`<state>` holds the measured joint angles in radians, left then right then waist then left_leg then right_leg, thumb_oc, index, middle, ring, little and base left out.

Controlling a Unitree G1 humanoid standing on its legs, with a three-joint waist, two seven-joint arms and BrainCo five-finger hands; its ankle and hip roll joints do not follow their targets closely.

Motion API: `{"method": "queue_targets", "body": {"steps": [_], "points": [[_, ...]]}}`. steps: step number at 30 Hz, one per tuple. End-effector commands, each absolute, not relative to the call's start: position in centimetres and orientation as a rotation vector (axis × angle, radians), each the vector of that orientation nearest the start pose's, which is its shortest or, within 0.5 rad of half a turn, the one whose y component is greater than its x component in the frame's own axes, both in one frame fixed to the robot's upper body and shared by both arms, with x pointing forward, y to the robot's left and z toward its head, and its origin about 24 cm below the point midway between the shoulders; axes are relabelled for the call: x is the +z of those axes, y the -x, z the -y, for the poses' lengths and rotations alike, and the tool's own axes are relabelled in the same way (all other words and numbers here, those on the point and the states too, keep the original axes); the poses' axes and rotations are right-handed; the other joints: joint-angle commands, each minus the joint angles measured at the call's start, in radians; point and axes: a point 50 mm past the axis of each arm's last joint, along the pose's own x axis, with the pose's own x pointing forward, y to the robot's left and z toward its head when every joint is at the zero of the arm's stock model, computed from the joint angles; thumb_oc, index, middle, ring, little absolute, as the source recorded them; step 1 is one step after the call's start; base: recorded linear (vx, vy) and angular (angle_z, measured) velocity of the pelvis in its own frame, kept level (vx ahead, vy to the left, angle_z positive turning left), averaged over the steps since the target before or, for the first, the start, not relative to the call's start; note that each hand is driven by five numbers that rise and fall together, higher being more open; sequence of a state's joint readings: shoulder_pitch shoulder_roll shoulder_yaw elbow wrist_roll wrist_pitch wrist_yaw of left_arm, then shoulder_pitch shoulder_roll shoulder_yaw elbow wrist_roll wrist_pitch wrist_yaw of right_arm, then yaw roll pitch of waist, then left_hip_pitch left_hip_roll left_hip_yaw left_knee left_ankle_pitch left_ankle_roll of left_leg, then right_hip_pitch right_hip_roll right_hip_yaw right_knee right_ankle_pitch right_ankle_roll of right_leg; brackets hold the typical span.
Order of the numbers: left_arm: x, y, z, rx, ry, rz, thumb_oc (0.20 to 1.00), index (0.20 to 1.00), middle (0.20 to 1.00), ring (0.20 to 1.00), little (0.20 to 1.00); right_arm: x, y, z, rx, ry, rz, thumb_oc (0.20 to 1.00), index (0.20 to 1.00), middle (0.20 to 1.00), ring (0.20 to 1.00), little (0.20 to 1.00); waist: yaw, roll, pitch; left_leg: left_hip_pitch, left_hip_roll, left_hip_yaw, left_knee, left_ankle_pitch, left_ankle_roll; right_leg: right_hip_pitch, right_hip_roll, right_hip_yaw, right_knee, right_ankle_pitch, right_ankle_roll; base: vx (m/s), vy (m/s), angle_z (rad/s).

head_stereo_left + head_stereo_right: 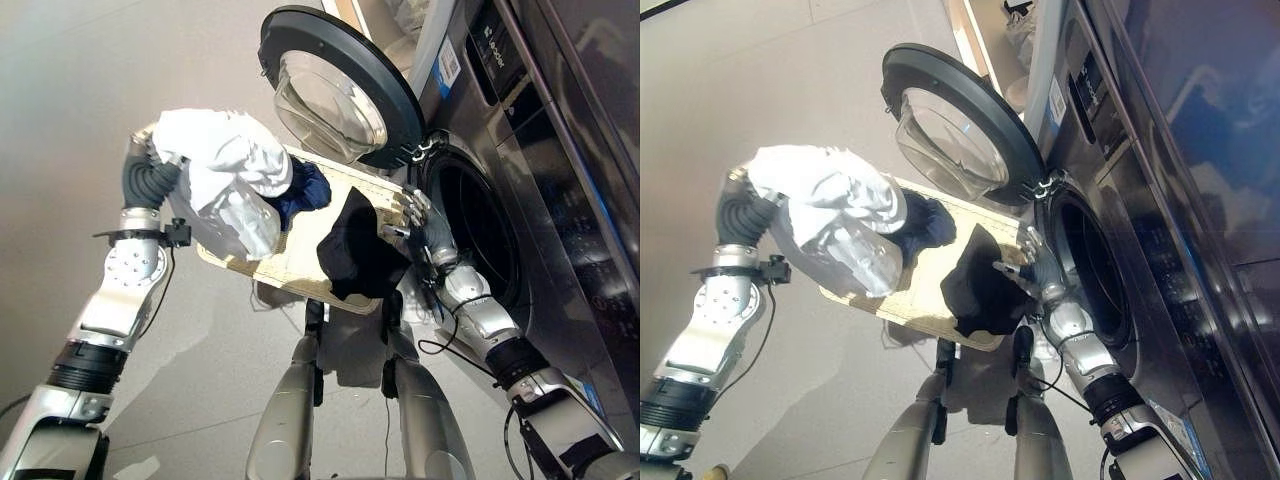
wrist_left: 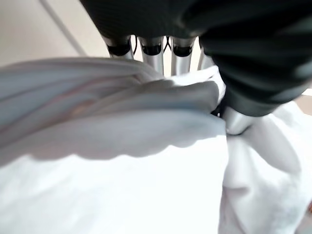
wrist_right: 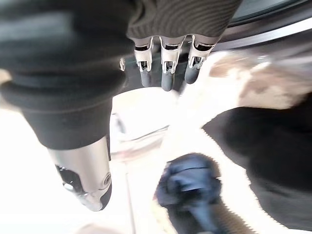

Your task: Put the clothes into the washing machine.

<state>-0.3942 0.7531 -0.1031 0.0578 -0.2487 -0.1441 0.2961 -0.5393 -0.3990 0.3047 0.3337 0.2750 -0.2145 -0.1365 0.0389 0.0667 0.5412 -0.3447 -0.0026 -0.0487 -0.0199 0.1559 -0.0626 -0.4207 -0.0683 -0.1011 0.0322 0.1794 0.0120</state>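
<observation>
A flat woven basket [image 1: 300, 262] stands below my hands, its far end near the washing machine's drum opening [image 1: 478, 235]. A bundle of white clothes [image 1: 225, 160] is held up over the basket's left end and covers my left hand [image 2: 153, 53], whose fingers run in under the cloth. A dark blue cloth [image 1: 306, 190] sits in the middle. A black garment [image 1: 355, 255] drapes over the right end. My right hand [image 1: 418, 222] moves open over the basket's rim beside the opening, fingers straight.
The round washer door [image 1: 340, 90] stands open above the basket, hinged at the opening's upper left. The machine's dark front panel [image 1: 560, 180] takes up the right side. Pale floor [image 1: 60, 90] lies to the left.
</observation>
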Motion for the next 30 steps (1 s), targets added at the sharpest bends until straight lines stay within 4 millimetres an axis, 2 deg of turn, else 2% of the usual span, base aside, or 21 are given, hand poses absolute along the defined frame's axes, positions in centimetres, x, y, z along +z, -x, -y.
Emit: {"method": "queue_targets", "body": {"steps": [1, 3, 7, 12, 16, 22, 27, 29, 30], "points": [[21.4, -30.3, -23.1, 0.075, -0.479, 0.573, 0.200, 0.200, 0.200, 0.200, 0.200, 17.8, -32.7, 12.4, 0.267, 0.252, 0.600, 1.000, 1.000, 1.000, 1.000, 1.000, -0.031, 0.022, -0.021, -0.028, -0.086, 0.027, 0.057, -0.031, 0.053, 0.005, 0.015, 0.033, 0.066, -0.046, 0.044, 0.00, 0.041, -0.07], [20.7, -30.4, -22.6, 0.004, -0.525, 0.514, 0.200, 0.200, 0.200, 0.200, 0.200, 19.2, -32.0, 11.4, 0.356, 0.288, 0.641, 1.000, 1.000, 1.000, 1.000, 1.000, -0.035, 0.023, -0.021, -0.034, -0.085, 0.032, 0.061, -0.027, 0.052, 0.003, 0.015, 0.036, 0.067, -0.045, 0.045, -0.01, 0.046, -0.05], [20.5, -30.7, -22.1, -0.065, -0.589, 0.475, 0.200, 0.200, 0.200, 0.200, 0.200, 19.7, -31.4, 10.1, 0.505, 0.367, 0.648, 1.000, 1.000, 1.000, 1.000, 1.000, -0.037, 0.021, -0.021, -0.040, -0.084, 0.037, 0.065, -0.024, 0.051, 0.003, 0.014, 0.037, 0.063, -0.044, 0.046, 0.00, 0.012, -0.02], [21.6, -31.0, -21.4, -0.135, -0.657, 0.487, 0.200, 0.200, 0.200, 0.200, 0.200, 18.5, -30.9, 8.6, 0.766, 0.478, 0.492, 1.000, 1.000, 1.000, 1.000, 1.000, -0.036, 0.011, -0.021, -0.045, -0.080, 0.041, 0.068, -0.017, 0.046, 0.007, 0.012, 0.035, 0.056, -0.041, 0.048, 0.00, 0.000, 0.00], [22.4, -31.1, -20.5, -0.188, -0.683, 0.513, 0.200, 0.200, 0.200, 0.200, 0.200, 17.3, -30.6, 8.0, 0.896, 0.479, 0.393, 1.000, 1.000, 1.000, 1.000, 1.000, -0.034, 0.004, -0.021, -0.050, -0.078, 0.039, 0.066, -0.013, 0.046, 0.005, 0.012, 0.034, 0.048, -0.035, 0.047, 0.00, 0.000, 0.00], [22.6, -31.0, -18.7, -0.331, -0.556, 0.512, 0.200, 0.200, 0.200, 0.200, 0.200, 17.1, -30.4, 7.2, 0.941, 0.510, 0.389, 1.000, 1.000, 1.000, 1.000, 1.000, -0.037, -0.002, -0.021, -0.057, -0.074, 0.050, 0.058, -0.006, 0.044, -0.003, 0.019, 0.037, 0.038, -0.029, 0.047, 0.00, 0.000, 0.00], [21.5, -30.1, -15.5, -0.541, -0.388, 0.498, 0.200, 0.200, 0.200, 0.200, 0.200, 17.0, -30.3, 6.5, 0.927, 0.500, 0.418, 1.000, 1.000, 1.000, 1.000, 1.000, -0.040, -0.004, -0.021, -0.071, -0.074, 0.058, 0.059, -0.004, 0.047, -0.014, 0.021, 0.042, 0.030, -0.021, 0.044, 0.01, -0.003, -0.05], [21.2, -30.0, -14.8, -0.584, -0.363, 0.493, 0.200, 0.200, 0.200, 0.200, 0.200, 17.1, -30.2, 6.3, 0.916, 0.485, 0.436, 1.000, 1.000, 1.000, 1.000, 1.000, -0.042, -0.004, -0.021, -0.076, -0.073, 0.060, 0.060, -0.003, 0.046, -0.019, 0.022, 0.043, 0.030, -0.019, 0.044, 0.01, 0.014, -0.08], [20.7, -29.8, -13.9, -0.627, -0.344, 0.481, 0.200, 0.200, 0.200, 0.200, 0.200, 17.1, -30.3, 6.1, 0.891, 0.460, 0.443, 1.000, 1.000, 1.000, 1.000, 1.000, -0.044, -0.004, -0.021, -0.082, -0.073, 0.061, 0.062, -0.002, 0.047, -0.024, 0.022, 0.044, 0.030, -0.018, 0.043, 0.01, 0.025, -0.12]]}}
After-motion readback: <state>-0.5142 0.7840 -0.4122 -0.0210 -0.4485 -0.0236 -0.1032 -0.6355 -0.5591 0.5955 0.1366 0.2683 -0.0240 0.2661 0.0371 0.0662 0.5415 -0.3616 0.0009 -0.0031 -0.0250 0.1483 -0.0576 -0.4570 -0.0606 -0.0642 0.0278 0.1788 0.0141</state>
